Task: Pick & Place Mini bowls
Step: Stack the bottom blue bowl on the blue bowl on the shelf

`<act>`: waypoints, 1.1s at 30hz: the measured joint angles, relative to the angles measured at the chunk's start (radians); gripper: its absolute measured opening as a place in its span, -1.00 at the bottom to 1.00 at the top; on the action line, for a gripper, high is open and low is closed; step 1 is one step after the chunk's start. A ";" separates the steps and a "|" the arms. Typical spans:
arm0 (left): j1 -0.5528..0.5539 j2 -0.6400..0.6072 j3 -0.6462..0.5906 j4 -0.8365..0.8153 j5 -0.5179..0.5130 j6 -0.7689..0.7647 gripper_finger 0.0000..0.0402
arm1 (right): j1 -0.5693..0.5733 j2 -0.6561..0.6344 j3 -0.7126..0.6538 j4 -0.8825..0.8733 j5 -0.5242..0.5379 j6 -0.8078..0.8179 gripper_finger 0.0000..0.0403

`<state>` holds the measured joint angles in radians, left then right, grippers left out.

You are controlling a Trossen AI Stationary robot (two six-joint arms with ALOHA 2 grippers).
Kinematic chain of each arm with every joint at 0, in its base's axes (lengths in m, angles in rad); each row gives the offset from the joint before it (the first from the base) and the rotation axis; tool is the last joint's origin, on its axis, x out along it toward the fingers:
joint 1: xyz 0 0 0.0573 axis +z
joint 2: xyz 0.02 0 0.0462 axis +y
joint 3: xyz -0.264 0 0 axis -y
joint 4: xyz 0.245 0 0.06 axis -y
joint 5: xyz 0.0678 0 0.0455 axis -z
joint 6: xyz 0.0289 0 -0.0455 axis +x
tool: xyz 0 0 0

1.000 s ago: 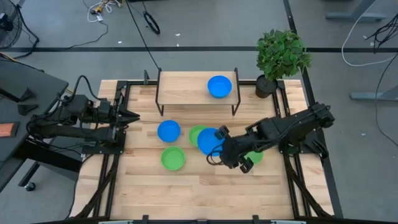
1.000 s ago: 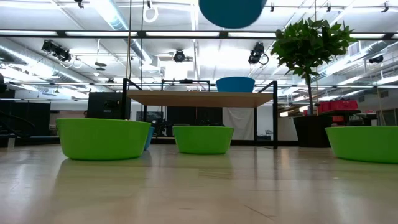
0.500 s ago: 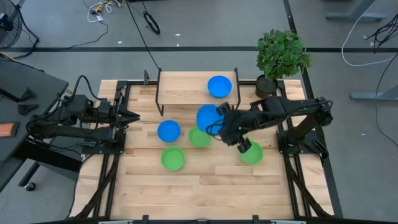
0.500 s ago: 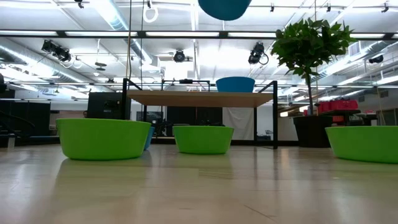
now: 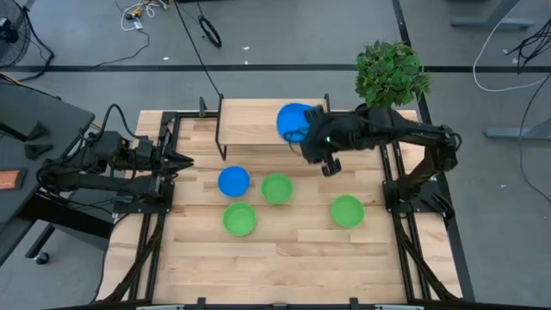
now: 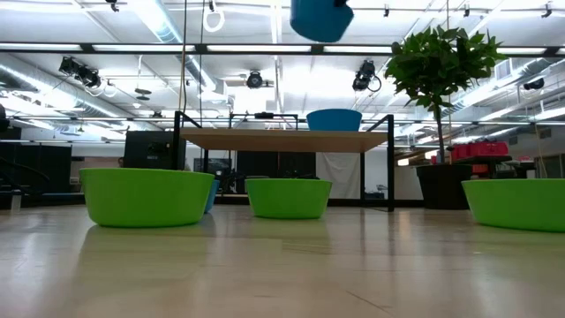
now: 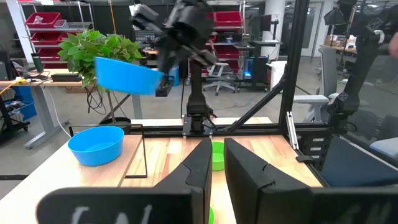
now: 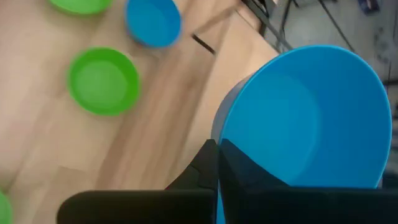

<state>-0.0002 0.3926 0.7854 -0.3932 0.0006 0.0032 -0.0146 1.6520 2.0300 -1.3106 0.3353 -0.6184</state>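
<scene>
Blue mini bowl [image 5: 291, 120] in right end effector [image 5: 303, 131]

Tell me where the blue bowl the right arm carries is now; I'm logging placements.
In the high view, the carried blue bowl is held by the right gripper above the raised shelf, over the blue bowl already there.

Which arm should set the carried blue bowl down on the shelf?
Right. The right gripper already grips the blue bowl above the shelf, over the blue bowl resting there. The left gripper waits off to the side.
</scene>
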 joint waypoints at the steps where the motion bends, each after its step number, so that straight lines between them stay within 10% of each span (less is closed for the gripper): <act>1: 0.000 0.000 0.000 0.000 0.000 0.000 -0.76 | -0.023 0.000 0.000 0.000 0.001 0.001 -1.00; 33: 0.000 0.000 0.000 0.000 0.000 0.000 -0.76 | -0.338 0.079 -0.004 0.006 -0.152 -0.049 -1.00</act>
<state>-0.0005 0.3926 0.7855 -0.3935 0.0007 0.0032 -0.3527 1.7308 2.0262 -1.3043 0.1832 -0.6669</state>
